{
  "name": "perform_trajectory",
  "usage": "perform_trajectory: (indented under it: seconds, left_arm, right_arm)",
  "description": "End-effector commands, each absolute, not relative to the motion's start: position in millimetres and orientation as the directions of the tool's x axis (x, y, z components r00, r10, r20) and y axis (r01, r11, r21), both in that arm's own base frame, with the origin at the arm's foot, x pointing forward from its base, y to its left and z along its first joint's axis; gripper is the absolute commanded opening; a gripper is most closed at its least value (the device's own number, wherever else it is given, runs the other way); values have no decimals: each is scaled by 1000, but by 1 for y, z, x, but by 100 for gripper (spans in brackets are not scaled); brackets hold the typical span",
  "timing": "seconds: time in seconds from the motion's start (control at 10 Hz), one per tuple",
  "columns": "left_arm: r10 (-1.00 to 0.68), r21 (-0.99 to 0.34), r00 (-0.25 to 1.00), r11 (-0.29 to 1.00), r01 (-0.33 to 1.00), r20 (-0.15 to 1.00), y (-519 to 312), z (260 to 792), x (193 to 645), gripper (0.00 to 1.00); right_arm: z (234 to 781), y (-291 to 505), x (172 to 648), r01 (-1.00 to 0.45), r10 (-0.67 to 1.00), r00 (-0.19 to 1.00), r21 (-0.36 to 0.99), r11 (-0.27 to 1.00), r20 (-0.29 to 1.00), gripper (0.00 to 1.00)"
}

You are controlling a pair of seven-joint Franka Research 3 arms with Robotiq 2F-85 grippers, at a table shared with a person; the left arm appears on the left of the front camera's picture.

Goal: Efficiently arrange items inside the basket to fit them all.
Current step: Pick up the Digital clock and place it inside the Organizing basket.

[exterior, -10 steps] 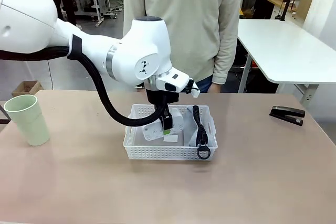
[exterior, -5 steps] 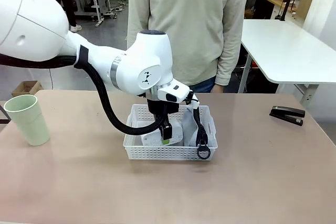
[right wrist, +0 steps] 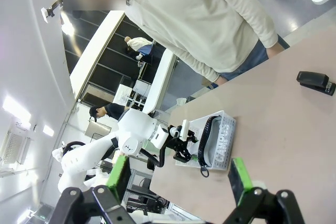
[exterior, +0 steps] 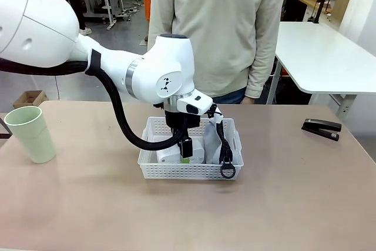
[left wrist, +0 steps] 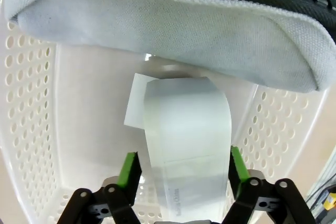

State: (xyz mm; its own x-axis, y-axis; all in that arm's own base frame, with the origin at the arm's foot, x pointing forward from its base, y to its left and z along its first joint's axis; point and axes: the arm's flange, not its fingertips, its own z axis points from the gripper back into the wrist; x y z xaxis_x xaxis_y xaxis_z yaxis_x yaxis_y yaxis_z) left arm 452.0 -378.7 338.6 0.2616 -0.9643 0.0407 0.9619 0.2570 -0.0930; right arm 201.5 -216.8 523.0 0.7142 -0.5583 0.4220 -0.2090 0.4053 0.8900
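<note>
Basket (exterior: 176,171): white, perforated, standing mid-desk (exterior: 282,204), upright.

Contents: small white boxy device (left wrist: 186,129) lies on the basket floor, toward the 9 o'clock half, with a white slip (left wrist: 135,100) partly under it. Grey zip pouch (exterior: 211,142) stands on edge along the 3 o'clock wall, just beside the device. Its black strap (exterior: 223,145) runs along the pouch top, and the end loop hangs over the rim at the 5 o'clock corner.

Left claw (left wrist: 181,169): lowered into the basket, one green pad (left wrist: 128,169) at each side of the device. The pads are letting go of the device.

Outside the basket: pale green cup (exterior: 29,133) upright at 9 o'clock, well apart, near the desk edge. Black stapler (exterior: 321,129) lies at 3 o'clock, well apart.

Right claw (right wrist: 179,182): raised well clear of the desk, fingers spread wide, released, nothing between them.

Person (exterior: 217,27): standing at 12 o'clock, at the far edge of the desk.
</note>
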Motion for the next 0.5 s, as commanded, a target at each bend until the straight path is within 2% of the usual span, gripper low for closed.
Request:
perform_trajectory:
  seconds: [0.0, 0.2, 0.4]
  left_arm:
    - [-967, -78, 251, 248, 966, 32, -379, 341, 453, 100]
    - [-965, -67, 257, 253, 965, 58, -376, 349, 453, 100]
    - [-961, -76, 257, 249, 965, 107, -360, 387, 451, 100]
  right_arm:
    - [524, -217, 203, -242, -560, 697, 882, 404, 448, 100]
    - [524, -217, 203, -242, -560, 697, 882, 404, 448, 100]
    - [524, -217, 203, -242, -560, 697, 882, 404, 448, 100]
